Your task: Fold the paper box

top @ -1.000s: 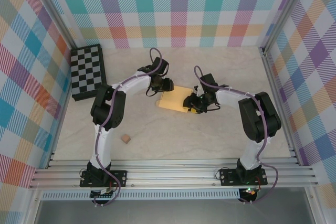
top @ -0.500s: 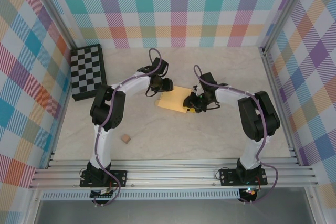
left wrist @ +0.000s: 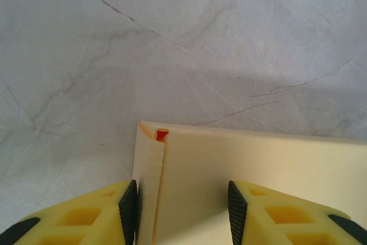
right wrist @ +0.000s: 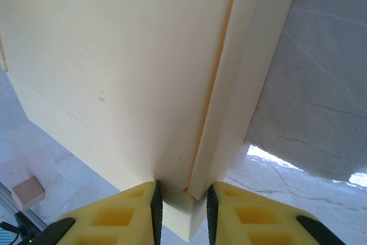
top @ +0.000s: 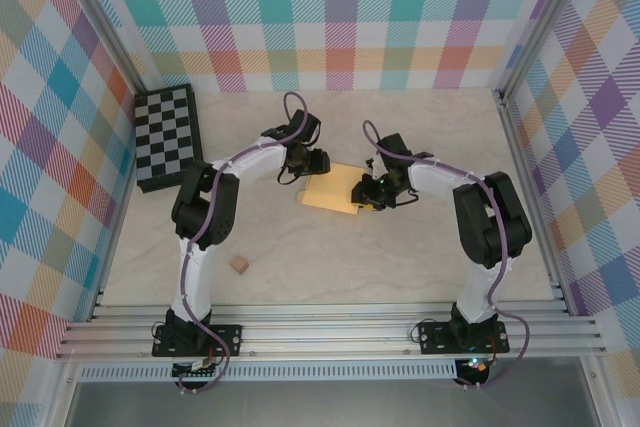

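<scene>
The paper box (top: 328, 190) stands folded into a shallow closed box on the table, to the right of the checkered board (top: 167, 135). The left gripper (left wrist: 182, 210) stands half open over the box corner nearest that board. The right gripper (right wrist: 182, 201) pinches the box's folded edge on the side away from the board.

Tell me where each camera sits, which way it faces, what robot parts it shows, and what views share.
Top external: above and behind the bases, looking down; both arms, left pincer and right pincer at the paper box.
Left wrist: on the left arm, looking down past its fingers at a box corner.
Right wrist: on the right arm, looking along its fingers, closed on a folded box edge.
Shared: all three see the box.
</scene>
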### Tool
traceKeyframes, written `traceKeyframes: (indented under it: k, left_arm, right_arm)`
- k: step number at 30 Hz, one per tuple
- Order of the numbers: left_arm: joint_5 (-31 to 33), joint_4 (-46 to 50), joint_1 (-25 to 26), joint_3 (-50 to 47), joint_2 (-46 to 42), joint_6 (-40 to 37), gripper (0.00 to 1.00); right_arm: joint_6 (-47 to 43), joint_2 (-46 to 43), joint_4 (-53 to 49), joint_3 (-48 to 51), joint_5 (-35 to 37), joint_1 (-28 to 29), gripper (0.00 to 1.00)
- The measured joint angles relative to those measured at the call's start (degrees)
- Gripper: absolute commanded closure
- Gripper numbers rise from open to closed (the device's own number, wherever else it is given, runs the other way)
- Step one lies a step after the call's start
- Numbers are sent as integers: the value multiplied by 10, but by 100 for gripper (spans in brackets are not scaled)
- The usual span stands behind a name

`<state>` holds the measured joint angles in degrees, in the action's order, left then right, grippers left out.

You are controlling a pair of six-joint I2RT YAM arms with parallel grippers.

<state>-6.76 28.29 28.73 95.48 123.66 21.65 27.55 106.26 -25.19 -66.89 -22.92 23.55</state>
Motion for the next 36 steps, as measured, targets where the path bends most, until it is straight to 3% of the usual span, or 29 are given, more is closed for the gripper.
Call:
traceKeyframes:
  k: [8,16,22,27,31,36]
  left_arm:
    - [0,6,0,4,0,-1,53]
    - [-1,87,-11,44,9,-37,38]
    - [11,146,-18,54,3,-70,33]
    - [18,145,-27,-47,-76,-75,32]
    - [-19,101,-28,-153,-150,-57,33]
    - [-71,45,-25,-203,-155,-28,35]
  right_arm:
    - [-35,0,-2,-1,9,1,74]
    - [-41,0,10,-1,17,2,74]
    - [-32,0,24,-1,27,2,74]
    - [-27,0,24,-3,28,2,74]
    - [-25,1,19,-7,30,2,74]
    - [-25,2,11,-14,35,2,74]
